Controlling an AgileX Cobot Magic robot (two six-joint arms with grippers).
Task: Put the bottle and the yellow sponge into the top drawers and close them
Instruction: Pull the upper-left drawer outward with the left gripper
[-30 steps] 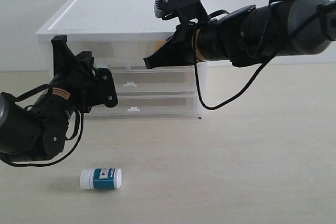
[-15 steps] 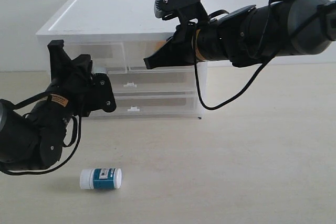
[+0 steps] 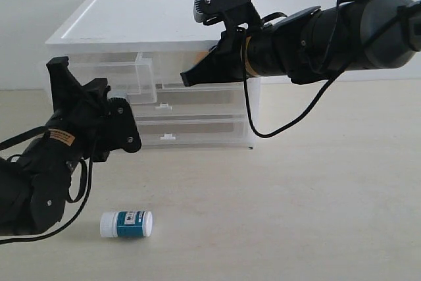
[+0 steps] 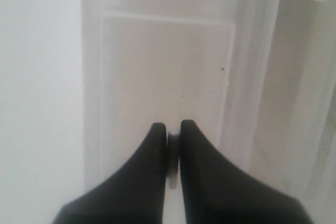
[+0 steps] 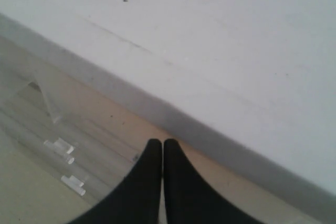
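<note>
Left wrist view: left gripper (image 4: 172, 129) pinches the handle (image 4: 173, 157) of a top drawer (image 4: 168, 77) (right gripper (image 5: 162, 143) closed, empty).

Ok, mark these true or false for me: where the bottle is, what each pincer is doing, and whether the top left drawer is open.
1. The bottle lies on its side on the table, outside the drawers. True.
2. The left pincer is open and clear of the cabinet. False: it is shut on the white tab handle of the top left drawer.
3. The top left drawer is partly pulled out. True.
4. The right pincer holds the bottle. False: it is shut and empty, by the front of the top right drawer.
</note>
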